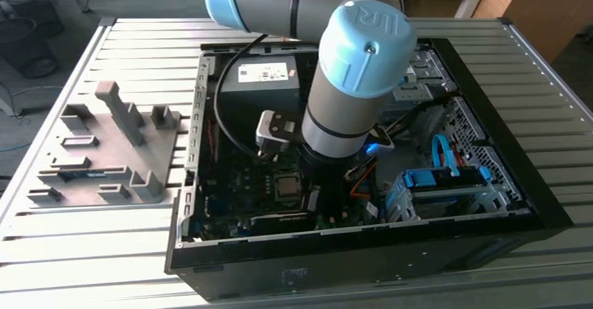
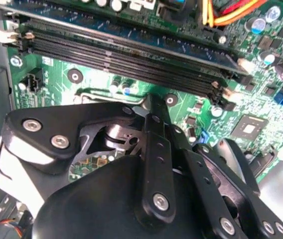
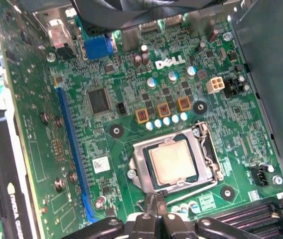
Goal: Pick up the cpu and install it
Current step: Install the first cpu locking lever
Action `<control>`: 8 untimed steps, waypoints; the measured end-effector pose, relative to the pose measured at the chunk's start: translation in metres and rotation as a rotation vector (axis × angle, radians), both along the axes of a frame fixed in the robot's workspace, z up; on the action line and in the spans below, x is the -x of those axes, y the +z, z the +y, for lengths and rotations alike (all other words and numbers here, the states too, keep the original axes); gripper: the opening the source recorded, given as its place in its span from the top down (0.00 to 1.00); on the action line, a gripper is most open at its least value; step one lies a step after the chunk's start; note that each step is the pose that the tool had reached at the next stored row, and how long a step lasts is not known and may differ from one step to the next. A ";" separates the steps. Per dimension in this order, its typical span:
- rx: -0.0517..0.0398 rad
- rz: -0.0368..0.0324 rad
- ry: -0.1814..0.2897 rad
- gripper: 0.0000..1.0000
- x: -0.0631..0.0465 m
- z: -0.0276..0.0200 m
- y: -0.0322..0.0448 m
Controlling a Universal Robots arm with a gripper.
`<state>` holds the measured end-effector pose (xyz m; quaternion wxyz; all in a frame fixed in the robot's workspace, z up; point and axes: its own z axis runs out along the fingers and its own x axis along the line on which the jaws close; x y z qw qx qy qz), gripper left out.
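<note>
The cpu (image 3: 174,162), a flat square chip with a dull silver top, lies flat in the motherboard socket (image 3: 136,159), framed by the socket's metal plate. In the exterior view the cpu (image 1: 285,184) shows as a small pale square on the board inside the open PC case (image 1: 371,253). My gripper (image 3: 155,201) hovers just off one edge of the socket, its fingertips together and nothing between them. In the second wrist view the gripper (image 2: 151,102) points down at the board beside the memory slots (image 2: 131,55). The arm (image 1: 348,94) reaches down into the case.
A grey power-supply box (image 1: 264,80) sits at the case's far end. A blue drive cage (image 1: 445,180) stands at the exterior view's right. Orange and yellow cables (image 2: 231,10) run near the slots. A graphics card (image 3: 2,174) lies beside the blue slot. A grey parts rack (image 1: 111,149) stands outside the case.
</note>
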<state>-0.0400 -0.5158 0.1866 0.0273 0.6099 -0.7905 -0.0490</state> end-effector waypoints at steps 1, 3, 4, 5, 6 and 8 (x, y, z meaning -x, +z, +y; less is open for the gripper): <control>0.0000 0.0005 0.000 0.90 -0.001 0.0000 -0.0001; 0.0000 0.0009 0.000 0.90 -0.001 0.0000 -0.0002; -0.0001 0.0010 0.000 0.90 -0.001 0.0000 -0.0002; -0.0004 0.0011 0.000 0.90 -0.001 0.0000 -0.0003; -0.0008 0.0010 0.000 0.90 -0.001 0.0000 -0.0003; -0.0025 0.0010 0.000 0.90 0.001 -0.0001 -0.0003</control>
